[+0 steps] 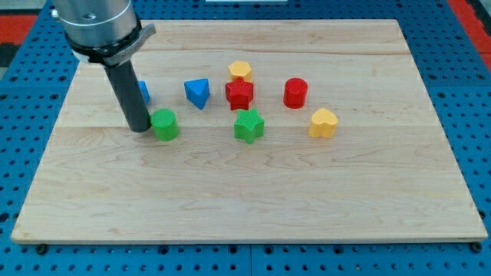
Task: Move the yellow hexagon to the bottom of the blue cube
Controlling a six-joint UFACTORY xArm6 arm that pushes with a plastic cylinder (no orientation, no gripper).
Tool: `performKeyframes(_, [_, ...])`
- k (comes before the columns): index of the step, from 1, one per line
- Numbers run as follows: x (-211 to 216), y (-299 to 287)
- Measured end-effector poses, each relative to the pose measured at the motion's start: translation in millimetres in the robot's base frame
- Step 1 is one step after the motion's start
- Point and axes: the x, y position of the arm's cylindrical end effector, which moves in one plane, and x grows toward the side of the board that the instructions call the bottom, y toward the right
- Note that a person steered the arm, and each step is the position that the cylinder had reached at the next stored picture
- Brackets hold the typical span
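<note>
The yellow hexagon [240, 70] sits at the view's upper middle, touching the top of a red star-shaped block [239, 94]. The blue cube [143, 92] is at the view's left, mostly hidden behind my rod. My tip [140, 129] rests on the board just below the blue cube and right against the left side of a green round block [165, 124]. The yellow hexagon is far to the right of my tip.
A blue triangular block [198, 93] lies between the cube and the hexagon. A green star [248, 126], a red cylinder [295, 93] and a yellow heart-shaped block [323, 123] lie to the right. The wooden board [245, 207] has blue pegboard around it.
</note>
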Motion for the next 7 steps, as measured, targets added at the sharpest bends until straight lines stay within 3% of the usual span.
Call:
performKeyframes(2, [0.0,30.1])
performKeyframes(3, [-19.2,30.1])
performKeyframes(4, [-9.8,20.3])
performKeyframes(5, [40.5,-1.9])
performKeyframes(6, [40.2,-130.0])
performKeyframes(7, [4.2,-147.0])
